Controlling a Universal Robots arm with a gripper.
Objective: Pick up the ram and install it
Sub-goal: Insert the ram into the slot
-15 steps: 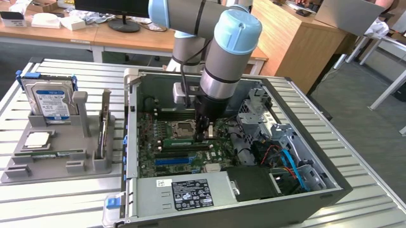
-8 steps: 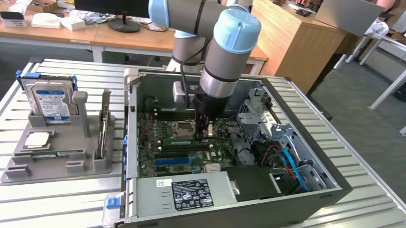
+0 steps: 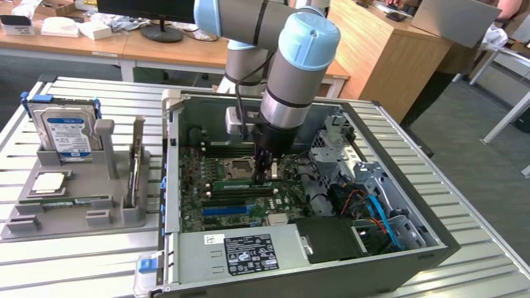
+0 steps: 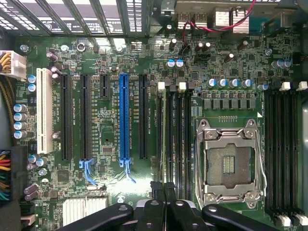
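The ram (image 3: pixel 240 185) is a thin green stick standing on edge in the memory slots beside the processor socket, inside the open computer case (image 3: pixel 431 245). My gripper (image 3: pixel 263 177) reaches straight down into the case and its fingers are shut on the ram's top edge near one end. In the wrist view the black fingertips (image 4: pixel 155 202) of the gripper (image 4: pixel 163 192) press together right over the black memory slots (image 4: pixel 179 139), and the ram runs edge-on away from them, so its face is hidden.
The empty processor socket (image 3: pixel 240 166) (image 4: pixel 230 161) lies next to the slots. Cables and the drive cage (image 3: pixel 364 180) crowd the exterior view's right side of the case. A grey tray (image 3: pixel 74 217) outside the case holds a hard drive (image 3: pixel 66 130) and a silver processor (image 3: pixel 48 182).
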